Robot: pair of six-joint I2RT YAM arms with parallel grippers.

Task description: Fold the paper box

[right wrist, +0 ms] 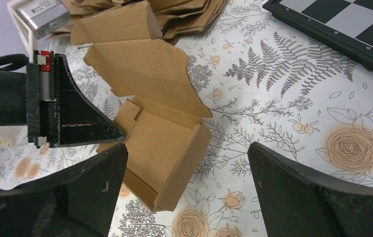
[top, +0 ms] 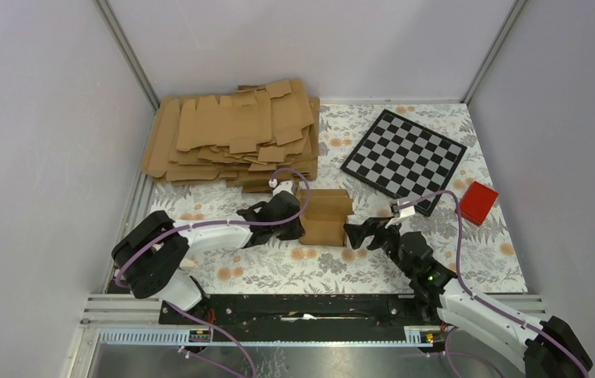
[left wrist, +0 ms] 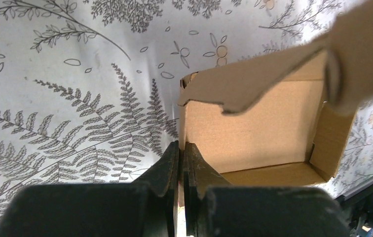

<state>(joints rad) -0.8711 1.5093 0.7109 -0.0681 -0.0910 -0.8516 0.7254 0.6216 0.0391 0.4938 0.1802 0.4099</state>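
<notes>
The half-folded box [top: 324, 216] sits on the surface [top: 373, 268] near the blanks pile [top: 231, 134]. The left claw [top: 301, 214] is clamped on its left wall; the right claw [top: 352, 236] gapes just beside its right side.

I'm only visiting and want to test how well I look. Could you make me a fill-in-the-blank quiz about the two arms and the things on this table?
1. The left gripper is ____ on a wall of the box.
2. The right gripper is ____ and holds nothing.
3. The red block lies next to the black-and-white ____.

Missing words: shut; open; checkerboard.
</notes>
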